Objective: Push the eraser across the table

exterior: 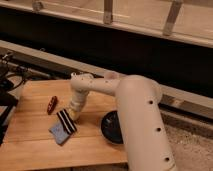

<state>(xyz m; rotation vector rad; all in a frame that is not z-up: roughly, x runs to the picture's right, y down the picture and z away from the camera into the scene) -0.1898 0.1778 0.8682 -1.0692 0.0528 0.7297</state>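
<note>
The eraser (pixel 66 121), a flat black block with a white stripe, lies on the light wooden table (pixel 35 145), partly over a pale blue folded cloth (pixel 59 133). My gripper (pixel 73 114) reaches down from the white arm (pixel 135 110) and sits right at the eraser's far right end, touching or nearly touching it.
A small red object (pixel 51 105) lies to the left of the eraser. A dark bowl (pixel 112 127) sits at the table's right edge, partly behind my arm. Dark equipment with cables (pixel 7 82) stands off the left edge. A dark wall and rails run behind.
</note>
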